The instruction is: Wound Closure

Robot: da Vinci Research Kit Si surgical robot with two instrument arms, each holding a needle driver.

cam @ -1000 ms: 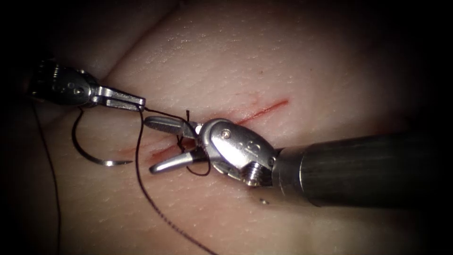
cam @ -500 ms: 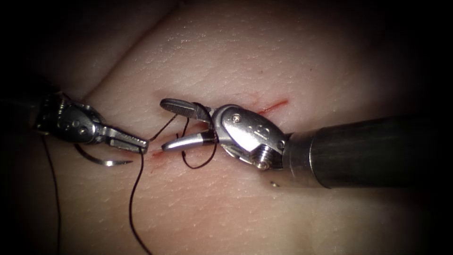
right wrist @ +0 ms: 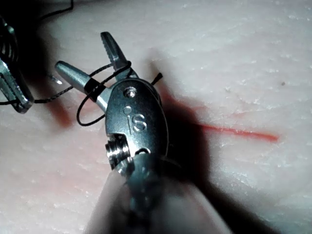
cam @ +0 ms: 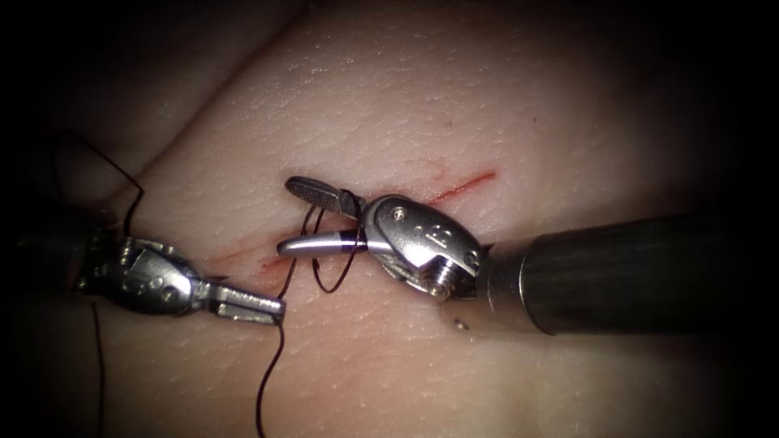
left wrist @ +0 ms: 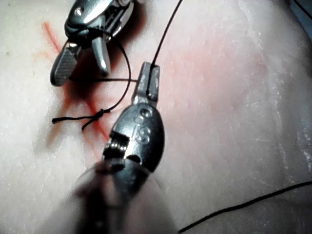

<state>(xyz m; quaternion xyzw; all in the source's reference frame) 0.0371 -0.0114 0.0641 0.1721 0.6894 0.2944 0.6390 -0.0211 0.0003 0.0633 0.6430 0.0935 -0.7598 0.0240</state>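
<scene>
Endoscope and wrist views of the tissue (cam: 519, 97) with its cut (cam: 458, 188), a thin red line running obliquely across the field. The right tool (cam: 304, 217) enters from the right; its jaws stand wide apart, one above and one below, over the left part of the cut, and grip nothing. The thread (cam: 329, 259) is wound in loops around both jaws near their base, as the right wrist view confirms (right wrist: 95, 90). The housing of the right tool bears the engraved characters "iS" (right wrist: 134, 119). The left tool (cam: 272, 310) lies at lower left, just below the left end of the cut; its jaws are closed on the thread at their tip, one strand rising toward the loops and another falling away toward the lower edge of the field. The left wrist view shows the same grip (left wrist: 152, 80) and the letter "S" (left wrist: 144, 127) stamped on the left tool's housing. In that view a knot (left wrist: 99, 113) with short free ends rests on the cut, amid red fluid (left wrist: 73, 100) staining the tissue. The needle cannot be made out in these views. A further length of thread loops over the tissue at far left, above the left tool.
</scene>
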